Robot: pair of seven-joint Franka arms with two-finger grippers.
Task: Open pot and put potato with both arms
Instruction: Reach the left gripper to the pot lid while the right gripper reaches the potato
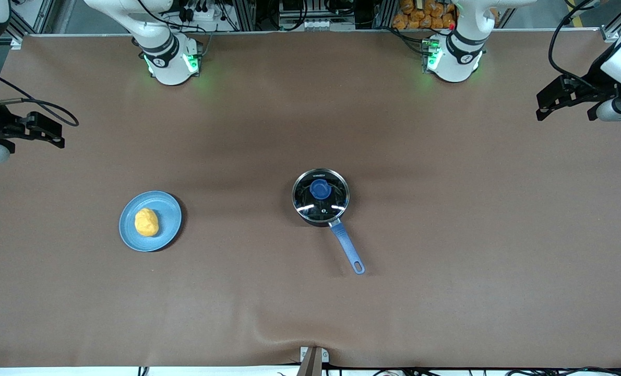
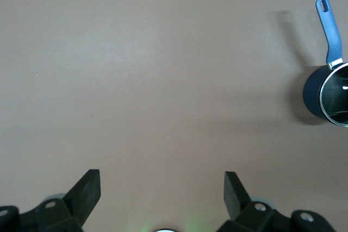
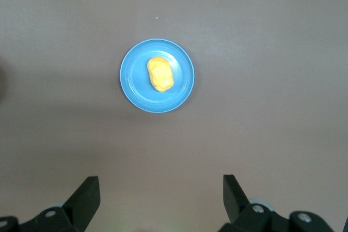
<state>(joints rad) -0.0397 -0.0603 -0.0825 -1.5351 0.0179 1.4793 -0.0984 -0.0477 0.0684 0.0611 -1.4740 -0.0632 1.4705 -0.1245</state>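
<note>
1. a robotics lab, not a home kitchen: two white arms [image 1: 167,52] are bolted by their bases, lit with green lights, along one edge of a wide table [image 1: 446,235] covered in plain brown sheet.
2. above that edge runs aluminium framing [image 1: 248,15] with bundles of black cables [image 1: 201,10] and a power strip.
3. the cookware looks like a staged prop: one small pot [image 1: 321,197] and a blue plate [image 1: 169,209] sit alone on the bare sheet.
</note>
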